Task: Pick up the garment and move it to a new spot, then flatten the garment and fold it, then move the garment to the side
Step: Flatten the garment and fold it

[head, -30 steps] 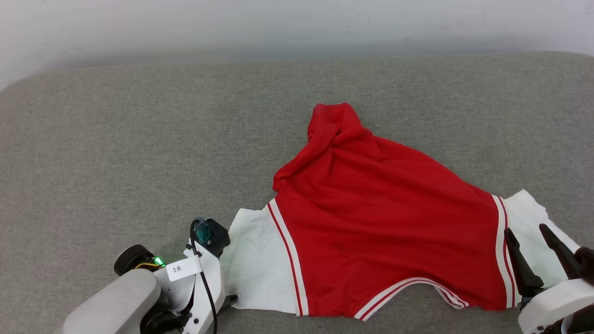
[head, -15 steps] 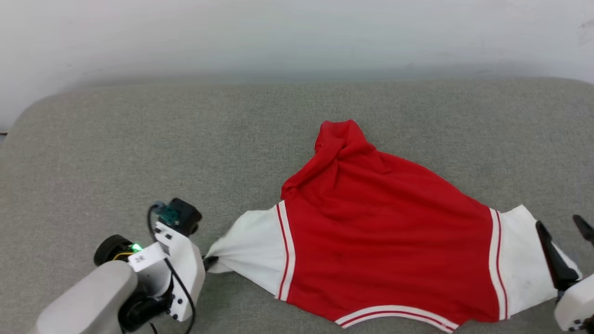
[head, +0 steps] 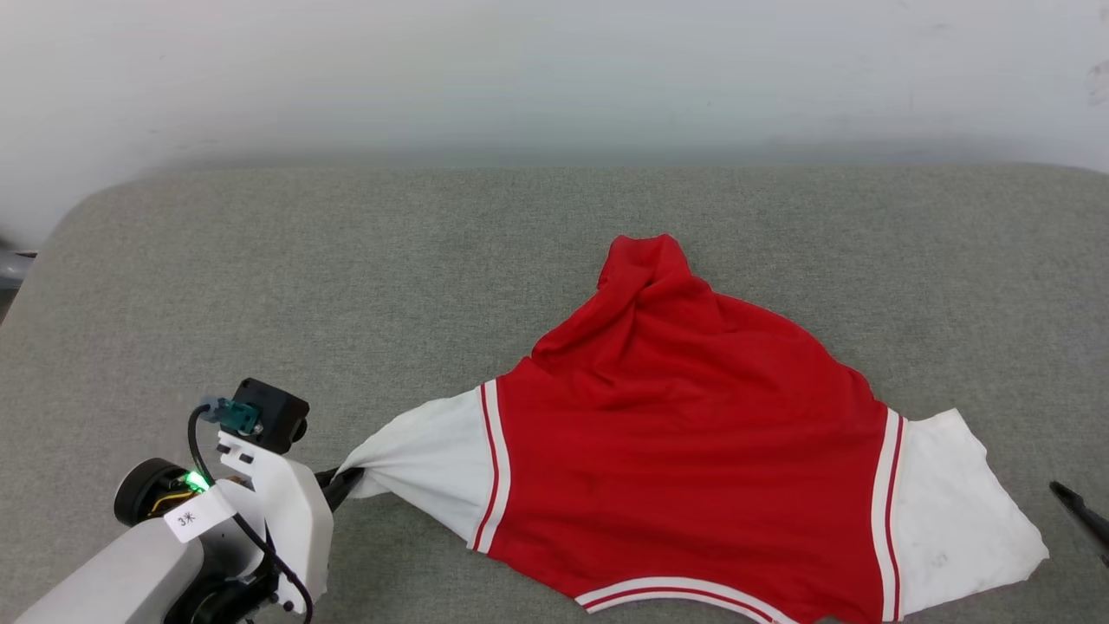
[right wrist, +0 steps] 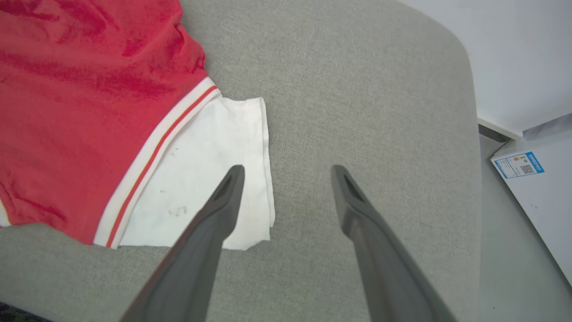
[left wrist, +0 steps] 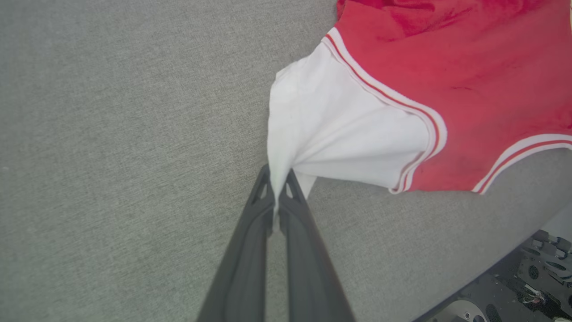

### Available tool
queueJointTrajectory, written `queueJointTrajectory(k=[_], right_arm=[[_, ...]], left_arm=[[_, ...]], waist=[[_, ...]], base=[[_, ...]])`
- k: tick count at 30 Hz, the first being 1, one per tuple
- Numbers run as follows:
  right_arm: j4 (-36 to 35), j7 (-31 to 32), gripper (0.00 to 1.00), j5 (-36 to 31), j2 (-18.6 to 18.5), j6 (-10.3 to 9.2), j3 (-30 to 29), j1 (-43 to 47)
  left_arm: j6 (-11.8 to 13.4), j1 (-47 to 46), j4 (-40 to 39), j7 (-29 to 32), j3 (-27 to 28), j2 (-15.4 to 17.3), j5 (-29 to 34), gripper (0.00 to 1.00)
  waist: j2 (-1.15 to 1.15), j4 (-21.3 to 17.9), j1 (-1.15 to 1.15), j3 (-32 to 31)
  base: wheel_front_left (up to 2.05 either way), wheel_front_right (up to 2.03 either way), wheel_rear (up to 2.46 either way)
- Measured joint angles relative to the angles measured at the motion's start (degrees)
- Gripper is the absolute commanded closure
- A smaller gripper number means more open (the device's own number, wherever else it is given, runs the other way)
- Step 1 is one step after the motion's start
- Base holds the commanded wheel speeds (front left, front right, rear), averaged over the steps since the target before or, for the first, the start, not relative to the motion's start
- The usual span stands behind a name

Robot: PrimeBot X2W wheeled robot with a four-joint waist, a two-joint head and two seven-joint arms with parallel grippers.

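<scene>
Left hand [left wrist: 277, 179] pressed together on the cuff of the jersey's [head: 684, 451] left sleeve [head: 424, 464], cloth drawn into a taut point. Right hand [right wrist: 288, 169] spread, holding nothing: one finger over the right sleeve [right wrist: 201, 192] outer edge, the other over bare bench [head: 346, 286]; contact unclear. Reads as the flatten step. Jersey lies on the grey bench, striped trim [head: 676, 594] nearest the robot, far end bunched into a lump [head: 645, 260]. Next, I'd say: right hand drops, pinches that sleeve edge, both pull apart. Risk: dragging the shirt sideways instead of stretching it.
</scene>
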Motion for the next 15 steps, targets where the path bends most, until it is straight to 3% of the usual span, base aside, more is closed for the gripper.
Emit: queueJointTrajectory(k=[4, 7, 15], right_arm=[[-0.8, 9.9, 0.0, 5.3, -4.6, 0.0, 2.2, -0.1], [-0.6, 14.3, 0.0, 7.8, -5.8, 0.0, 3.7, -0.7], [6.2, 17.3, 0.0, 10.1, -4.1, 0.0, 8.1, -5.3]], left_arm=[[0.9, 0.7, -1.6, -0.5, 0.0, 0.3, 0.3, 1.0], [1.4, 0.7, -2.5, -0.7, -0.1, 0.2, 0.7, 1.0], [1.8, -0.4, -3.5, -1.0, -0.6, -0.8, 2.1, 1.0]], waist=[[0.0, 0.4, 0.0, 0.3], [0.0, 0.8, 0.0, 0.7], [0.0, 1.9, 0.0, 2.9]], base=[[0.0, 0.0, 0.0], [0.0, 0.0, 0.0], [0.0, 0.0, 0.0]])
